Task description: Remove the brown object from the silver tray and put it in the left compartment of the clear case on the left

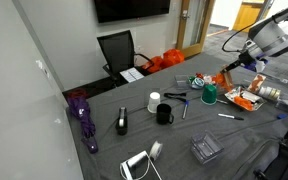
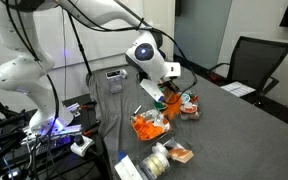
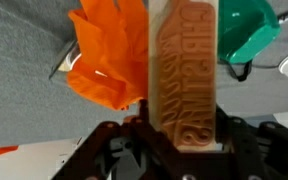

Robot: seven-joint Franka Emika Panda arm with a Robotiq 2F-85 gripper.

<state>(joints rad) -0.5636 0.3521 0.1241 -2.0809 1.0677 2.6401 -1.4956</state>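
The brown object (image 3: 187, 75) is an orange-brown embossed block, and my gripper (image 3: 184, 140) is shut on its near end in the wrist view. In an exterior view my gripper (image 1: 227, 68) hangs above the table near the silver tray (image 1: 247, 103) with the block (image 1: 221, 78) at its tip. In the other exterior view my gripper (image 2: 170, 88) holds the block (image 2: 173, 98) above the tray area (image 2: 150, 128). The clear case (image 1: 206, 149) lies near the front table edge, apart from my gripper.
A bright orange pile (image 3: 104, 60) lies under the block and shows in an exterior view (image 2: 147, 125). A green object (image 1: 210, 95), a black mug (image 1: 164, 114), a white cup (image 1: 154, 100), pens, a purple umbrella (image 1: 82, 115) and a chair (image 1: 117, 50) are around.
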